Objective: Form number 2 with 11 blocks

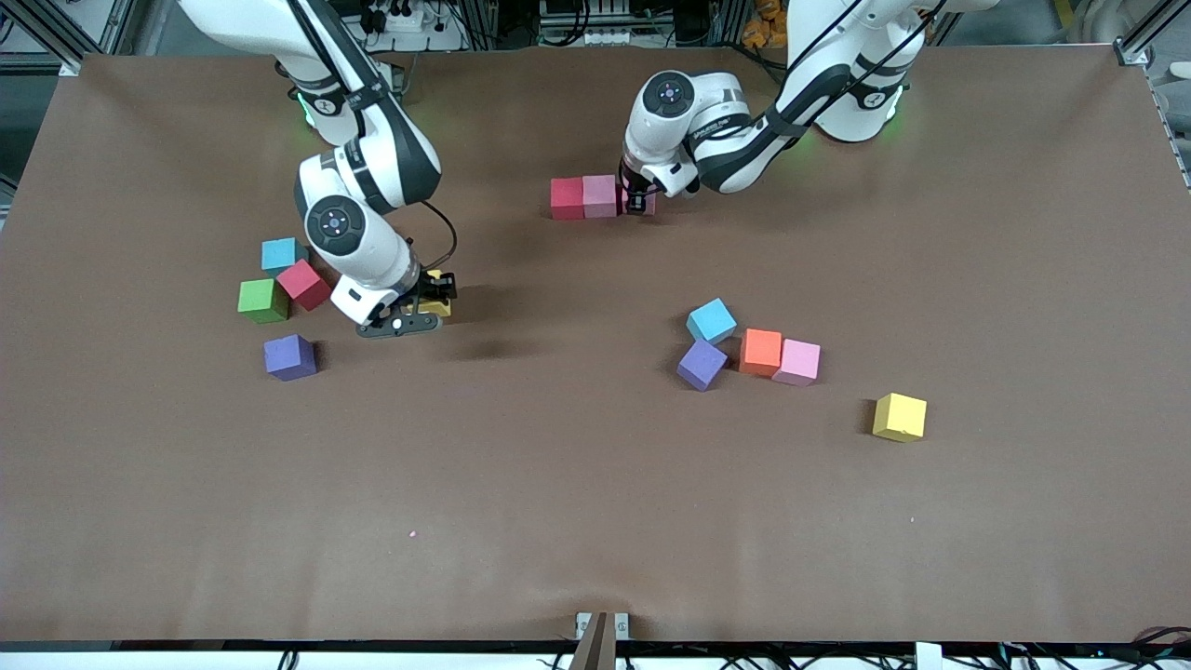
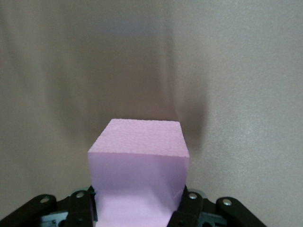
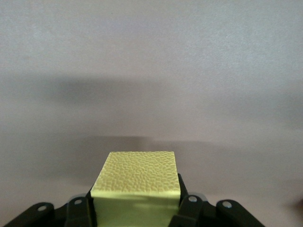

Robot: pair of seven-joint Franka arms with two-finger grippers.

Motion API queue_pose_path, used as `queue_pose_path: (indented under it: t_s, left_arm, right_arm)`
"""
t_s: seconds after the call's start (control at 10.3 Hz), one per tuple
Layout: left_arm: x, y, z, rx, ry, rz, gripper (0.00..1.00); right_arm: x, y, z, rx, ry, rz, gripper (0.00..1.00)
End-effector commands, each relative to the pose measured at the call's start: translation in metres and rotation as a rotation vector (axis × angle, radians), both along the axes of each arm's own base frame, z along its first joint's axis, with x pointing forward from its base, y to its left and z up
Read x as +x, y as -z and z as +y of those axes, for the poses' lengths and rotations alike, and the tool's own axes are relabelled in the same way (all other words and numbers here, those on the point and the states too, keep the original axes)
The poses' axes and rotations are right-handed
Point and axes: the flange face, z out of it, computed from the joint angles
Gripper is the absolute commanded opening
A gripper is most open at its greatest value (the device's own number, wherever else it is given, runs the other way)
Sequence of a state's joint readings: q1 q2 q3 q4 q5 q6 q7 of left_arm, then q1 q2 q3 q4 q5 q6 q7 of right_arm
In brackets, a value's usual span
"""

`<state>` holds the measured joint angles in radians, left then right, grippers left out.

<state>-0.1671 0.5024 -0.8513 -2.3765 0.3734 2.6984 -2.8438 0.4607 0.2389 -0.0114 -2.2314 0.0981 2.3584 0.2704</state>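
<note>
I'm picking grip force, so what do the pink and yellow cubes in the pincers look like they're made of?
Pink cube: likely foam, matte, with a finely grained surface and no shine. Yellow cube: likely the same foam, matte, with a clearly pebbled, cell-like top. Both look soft, though the pictures can't confirm that.

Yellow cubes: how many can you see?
2. One yellow cube lies alone on the table toward the left arm's end, nearest the front camera. The other yellow cube is clamped in the right gripper. None appears hidden.
</note>
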Motion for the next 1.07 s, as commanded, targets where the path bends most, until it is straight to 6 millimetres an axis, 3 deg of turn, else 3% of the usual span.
queue_pose_path:
  t_s: [0.0,0.19,0.97]
  left_arm:
    - [-0.001,-0.002,-0.010,0.053,-0.294,0.003,0.25]
    - [0.006,-0.004,-0.015,0.057,-0.315,0.006,0.26]
    - [-0.001,-0.001,-0.018,0.090,-0.342,0.012,0.29]
  right_arm:
    - [0.000,-0.003,0.008,0.008,0.030,0.008,0.17]
    - [0.001,-0.004,0.011,0.008,0.042,0.006,0.17]
    - [-0.001,-0.006,0.017,0.020,0.054,0.009,0.17]
